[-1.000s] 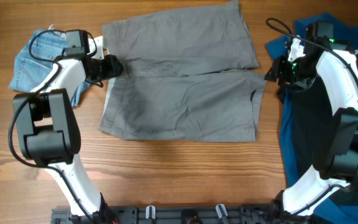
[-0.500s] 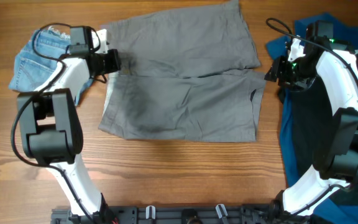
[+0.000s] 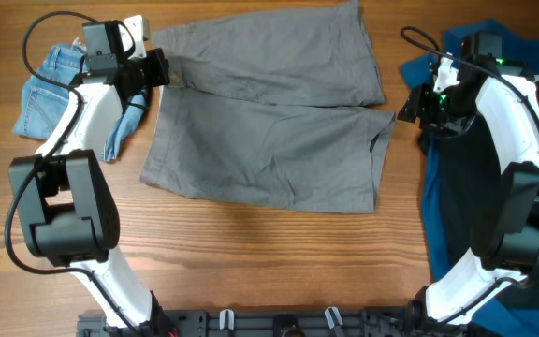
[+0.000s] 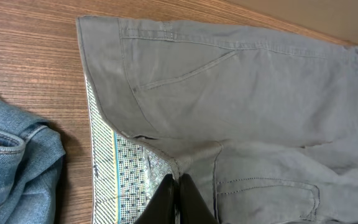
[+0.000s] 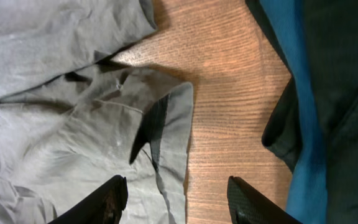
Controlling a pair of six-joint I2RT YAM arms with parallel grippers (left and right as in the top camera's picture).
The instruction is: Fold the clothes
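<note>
The grey shorts (image 3: 269, 122) lie spread across the middle of the table, waist to the left. My left gripper (image 3: 162, 70) is partway along the waist, shut on the waistband. In the left wrist view its fingers (image 4: 178, 199) pinch the grey cloth next to the pale patterned lining (image 4: 120, 168). My right gripper (image 3: 410, 108) hovers open at the shorts' right edge. In the right wrist view, that gripper (image 5: 179, 202) straddles the hem of a leg (image 5: 173, 124), with nothing held.
Light-blue denim shorts (image 3: 50, 89) lie bunched at the far left, just beside the left arm. A dark-blue and black pile of garments (image 3: 466, 187) covers the right side of the table under the right arm.
My left gripper has shut on the waistband and moved toward the far left, dragging the waist end of the grey shorts with it. The right arm has stayed put.
</note>
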